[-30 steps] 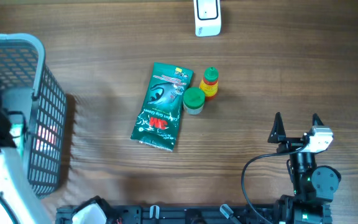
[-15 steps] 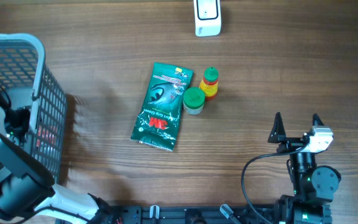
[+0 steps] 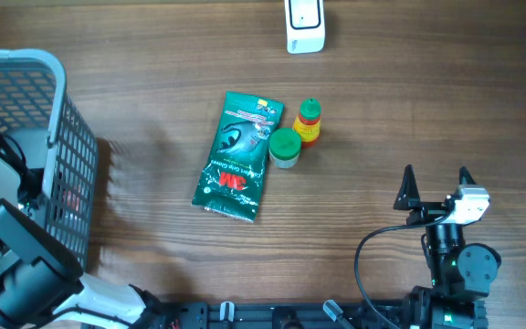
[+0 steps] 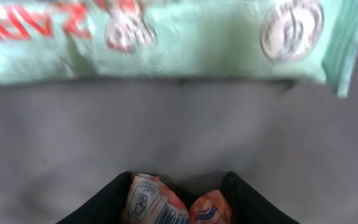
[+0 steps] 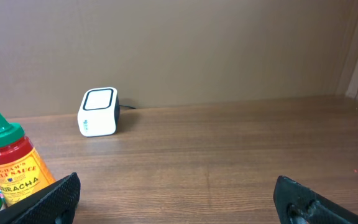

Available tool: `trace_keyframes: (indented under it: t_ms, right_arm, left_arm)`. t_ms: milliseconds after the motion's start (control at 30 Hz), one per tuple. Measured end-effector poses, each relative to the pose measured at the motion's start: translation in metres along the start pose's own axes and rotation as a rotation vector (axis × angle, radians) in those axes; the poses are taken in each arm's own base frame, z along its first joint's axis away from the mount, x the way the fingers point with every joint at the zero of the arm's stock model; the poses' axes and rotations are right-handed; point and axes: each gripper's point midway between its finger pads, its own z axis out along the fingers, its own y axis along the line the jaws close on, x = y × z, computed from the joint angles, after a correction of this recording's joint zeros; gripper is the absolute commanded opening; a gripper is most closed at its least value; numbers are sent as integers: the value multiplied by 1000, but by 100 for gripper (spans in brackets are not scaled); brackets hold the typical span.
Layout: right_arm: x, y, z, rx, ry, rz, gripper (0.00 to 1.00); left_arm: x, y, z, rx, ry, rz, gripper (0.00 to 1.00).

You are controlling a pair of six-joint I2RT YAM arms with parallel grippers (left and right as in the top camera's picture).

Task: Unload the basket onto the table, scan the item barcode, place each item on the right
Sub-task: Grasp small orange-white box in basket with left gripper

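we see the left gripper (image 4: 178,182) clamped on a red packet (image 4: 146,202), mostly cut off; the right gripper (image 3: 436,174) stands apart.

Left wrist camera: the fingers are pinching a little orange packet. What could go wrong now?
1. The left gripper seems to pinch the crumpled orange packet close to its end, so it could slip out when lifted.
2. The basket has tall walls. The arm or packet might catch on them coming out.
3. The scanner sits far across the table, a long carry for a small pinch.
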Motion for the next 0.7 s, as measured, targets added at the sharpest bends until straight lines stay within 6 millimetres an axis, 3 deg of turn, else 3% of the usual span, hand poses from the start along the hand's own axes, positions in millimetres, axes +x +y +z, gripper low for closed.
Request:
trace_keyframes:
  t_ms: [100, 167, 233, 333, 400, 500, 600, 633, 667, 700]
  right_arm:
    - [0, 0, 0, 0, 0, 0, 100]
    - [0, 0, 0, 0, 0, 0, 100]
    - [0, 0, 0, 0, 0, 0, 100]
    - [0, 0, 0, 0, 0, 0, 100]
    - [0, 0, 0, 0, 0, 0, 100]
    - [0, 0, 0, 0, 0, 0, 100]
    - [0, 0, 0, 0, 0, 0, 100]
    - [0, 0, 0, 0, 0, 0, 100]
    - [0, 0, 0, 0, 0, 0, 100]
    - [0, 0, 0, 0, 0, 0, 100]
  left_arm:
    - [5, 2, -22, 15, 8, 0, 47]
    - [-7, -14, -71, 135, -76, -1, 47]
    - [-18, -31, -146, 328, -203, 1, 45]
    - [2, -36, -246, 650, -307, 45, 47]
    - [29, -38, -285, 813, -294, 110, 47]
    - [106, -50, -331, 1034, -182, 337, 47]
    - [189, -69, -351, 1158, -33, 603, 48]
    - [208, -74, -353, 1175, -1, 665, 48]
    - [251, -82, -353, 1201, 79, 791, 48]
    - [275, -86, -349, 1196, 113, 853, 47]
